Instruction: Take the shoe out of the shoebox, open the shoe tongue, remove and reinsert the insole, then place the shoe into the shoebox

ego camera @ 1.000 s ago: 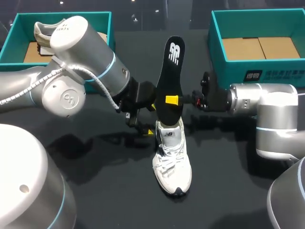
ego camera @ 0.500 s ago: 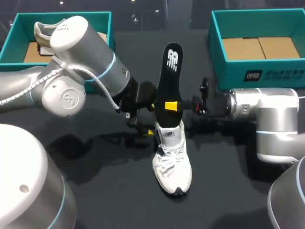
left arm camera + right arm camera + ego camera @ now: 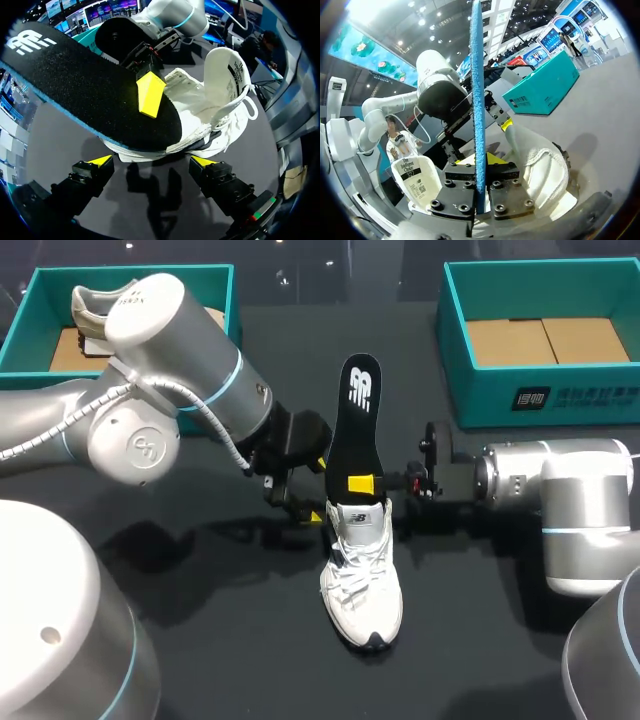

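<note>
**Insole reinsertion, as we judge the step.** Our right gripper [image 3: 362, 483], entering from 3 o'clock, is clenched on the black insole [image 3: 357, 410]. The insole stands upright, its lower end at the mouth of the white shoe [image 3: 362, 575]. The shoe lies mid-table, toe towards 6 o'clock. Our left gripper [image 3: 303, 508], released, sits at 9 o'clock of the heel. The next move probably calls for tilting the insole towards 6 o'clock and sliding it under the raised tongue [image 3: 226, 75]. The shoebox [image 3: 480, 390] stands at 1 o'clock.

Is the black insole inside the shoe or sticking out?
Mostly out. The insole stands upright, with only its lower end reaching into the white shoe's opening. The right gripper is pinching it.
</note>
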You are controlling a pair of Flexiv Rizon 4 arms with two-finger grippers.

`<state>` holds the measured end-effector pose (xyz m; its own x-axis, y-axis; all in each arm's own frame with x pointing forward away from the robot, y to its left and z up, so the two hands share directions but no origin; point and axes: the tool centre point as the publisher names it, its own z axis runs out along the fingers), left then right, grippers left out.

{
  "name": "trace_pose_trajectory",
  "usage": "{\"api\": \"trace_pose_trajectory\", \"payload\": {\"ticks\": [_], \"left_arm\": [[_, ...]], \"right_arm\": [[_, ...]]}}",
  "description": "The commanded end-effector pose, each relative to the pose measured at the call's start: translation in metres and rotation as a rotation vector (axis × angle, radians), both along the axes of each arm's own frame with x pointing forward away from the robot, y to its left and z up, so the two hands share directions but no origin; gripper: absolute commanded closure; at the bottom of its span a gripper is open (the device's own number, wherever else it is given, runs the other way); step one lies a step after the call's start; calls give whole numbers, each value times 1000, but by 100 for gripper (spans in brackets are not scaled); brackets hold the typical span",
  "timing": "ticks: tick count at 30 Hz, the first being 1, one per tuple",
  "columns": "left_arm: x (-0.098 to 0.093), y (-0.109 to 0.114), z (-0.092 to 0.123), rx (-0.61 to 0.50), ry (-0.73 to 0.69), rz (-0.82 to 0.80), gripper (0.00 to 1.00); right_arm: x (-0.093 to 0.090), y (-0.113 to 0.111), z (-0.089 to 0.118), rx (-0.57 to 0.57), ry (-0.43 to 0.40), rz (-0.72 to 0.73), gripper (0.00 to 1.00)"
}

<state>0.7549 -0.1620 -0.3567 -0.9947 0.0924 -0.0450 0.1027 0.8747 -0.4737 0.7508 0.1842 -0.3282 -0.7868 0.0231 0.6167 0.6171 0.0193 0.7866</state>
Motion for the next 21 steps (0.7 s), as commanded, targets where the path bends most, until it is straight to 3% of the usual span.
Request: {"api": "trace_pose_trajectory", "payload": {"ticks": [1,21], "left_arm": [[0,0,0,2,0,0,0],[0,0,0,2,0,0,0]], "right_arm": [[-4,-1,-6,-11,14,17,100],[-31,-3,-31,-45,103,34,100]]}}
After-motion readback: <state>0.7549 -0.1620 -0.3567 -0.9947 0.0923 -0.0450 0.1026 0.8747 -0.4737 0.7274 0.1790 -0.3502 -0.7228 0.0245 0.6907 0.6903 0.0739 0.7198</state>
